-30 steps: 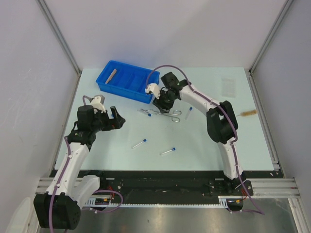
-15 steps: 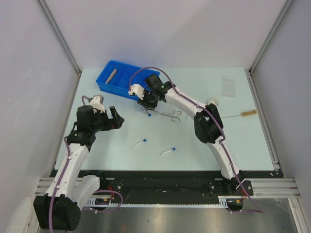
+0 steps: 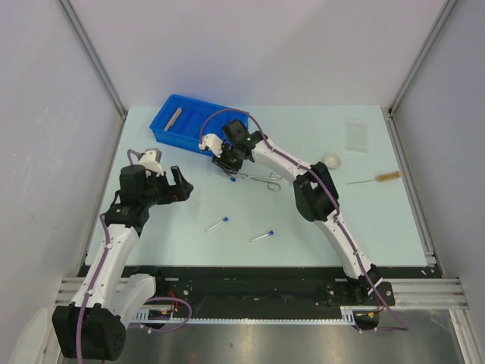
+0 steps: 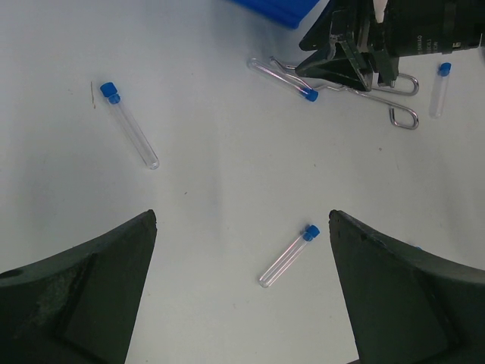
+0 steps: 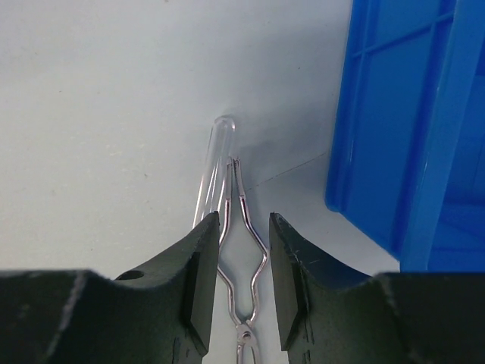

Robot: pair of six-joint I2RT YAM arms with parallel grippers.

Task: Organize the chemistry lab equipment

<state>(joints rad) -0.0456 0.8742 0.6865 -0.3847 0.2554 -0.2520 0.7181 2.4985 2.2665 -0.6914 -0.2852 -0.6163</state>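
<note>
Metal tongs [image 3: 261, 179] lie on the table in front of the blue bin [image 3: 198, 125]. My right gripper [image 3: 229, 161] is low over their tips. In the right wrist view its fingers [image 5: 204, 250] straddle the tongs [image 5: 232, 176] with a small gap, open, and a clear tube [image 5: 211, 171] lies beside the tips. My left gripper [image 3: 182, 187] is open and empty above the table. In the left wrist view a blue-capped tube [image 4: 288, 256] lies between its jaws. Two tubes [image 3: 217, 224] [image 3: 262, 236] lie at mid-table. A wooden stick [image 3: 174, 117] lies in the bin.
A white round dish [image 3: 331, 160], a brown-handled tool [image 3: 375, 178] and a clear rack [image 3: 356, 135] sit at the right. The bin's wall [image 5: 409, 129] is close on the right gripper's left. Another tube [image 4: 438, 89] lies beyond the tongs' handles.
My right gripper has moved left along the tongs toward the bin and now sits over their tips. The white dish has come into view. The left arm has not moved.
</note>
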